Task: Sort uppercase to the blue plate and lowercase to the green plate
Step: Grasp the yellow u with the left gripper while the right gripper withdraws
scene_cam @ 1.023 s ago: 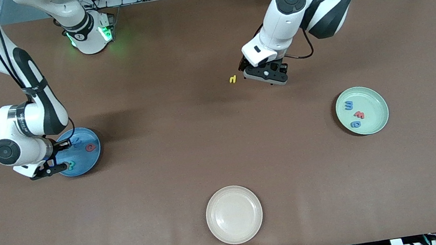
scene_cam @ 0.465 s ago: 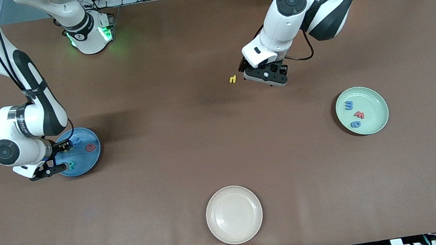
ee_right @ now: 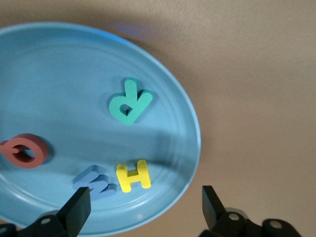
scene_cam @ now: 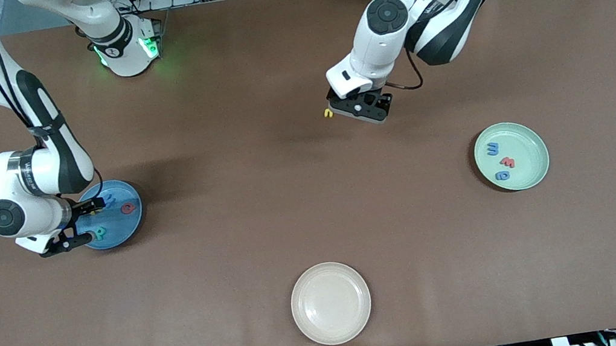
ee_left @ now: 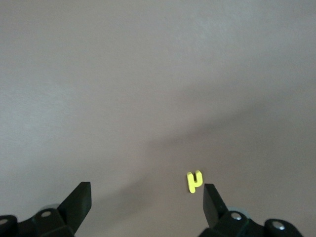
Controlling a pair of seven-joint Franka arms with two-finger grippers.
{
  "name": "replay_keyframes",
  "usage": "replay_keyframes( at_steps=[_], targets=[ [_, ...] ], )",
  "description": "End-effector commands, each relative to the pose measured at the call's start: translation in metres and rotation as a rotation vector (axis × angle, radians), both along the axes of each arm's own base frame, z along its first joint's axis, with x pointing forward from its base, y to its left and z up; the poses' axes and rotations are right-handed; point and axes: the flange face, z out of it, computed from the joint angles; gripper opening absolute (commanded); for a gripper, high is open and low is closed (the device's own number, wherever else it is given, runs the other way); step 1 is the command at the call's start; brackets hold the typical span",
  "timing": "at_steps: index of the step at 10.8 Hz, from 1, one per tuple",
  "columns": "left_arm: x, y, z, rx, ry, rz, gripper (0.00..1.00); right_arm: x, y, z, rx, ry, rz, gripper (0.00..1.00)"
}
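The blue plate [scene_cam: 119, 224] lies at the right arm's end and holds the red Q [scene_cam: 130, 208], teal R [scene_cam: 101, 232] and blue M [scene_cam: 111, 198]. The right wrist view shows the plate [ee_right: 59, 74] with the R [ee_right: 130, 102], Q [ee_right: 23, 150], M [ee_right: 94, 182] and yellow H [ee_right: 132, 176]. My right gripper [scene_cam: 84, 222] is open and empty over the plate's rim [ee_right: 145, 205]. The green plate [scene_cam: 527, 149] holds a blue m [scene_cam: 492, 149], a red-orange m [scene_cam: 507, 162] and a blue round letter [scene_cam: 502, 175]. The yellow lowercase letter [scene_cam: 328, 113] lies on the table. My left gripper [scene_cam: 344, 108] is open over it, the letter [ee_left: 194, 181] close to one finger [ee_left: 212, 200].
A cream plate [scene_cam: 331, 302] lies at the table edge nearest the front camera, midway along. The brown table [scene_cam: 265, 216] spreads between the three plates.
My left gripper has moved toward the right arm's end, until it is over the yellow letter. My right gripper has stayed near the blue plate's rim.
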Motion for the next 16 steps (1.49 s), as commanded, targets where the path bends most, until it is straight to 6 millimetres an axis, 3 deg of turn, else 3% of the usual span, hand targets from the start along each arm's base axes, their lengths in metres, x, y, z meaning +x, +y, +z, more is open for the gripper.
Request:
replay_keyframes(
  at_steps=[1,7,10,13,16],
  targets=[
    [-0.006,-0.014,-0.012,0.004,0.009,-0.01,1.0,0.014,0.006,0.033,0.017,0.01,-0.006,1.0],
    [-0.068,-0.062,-0.08,0.055,0.04,0.085,1.0,0.042,0.037,0.137,0.025,-0.037,0.011,1.0],
    [-0.079,-0.066,-0.119,0.099,0.006,0.135,1.0,0.046,0.046,0.198,0.039,-0.116,0.025,1.0],
    [-0.089,-0.067,-0.137,0.128,0.016,0.162,1.0,0.051,0.063,0.267,0.051,-0.16,0.042,1.0],
    [-0.098,-0.073,-0.147,0.135,0.022,0.164,0.94,0.043,0.058,0.318,0.135,-0.235,0.002,1.0]
  ],
)
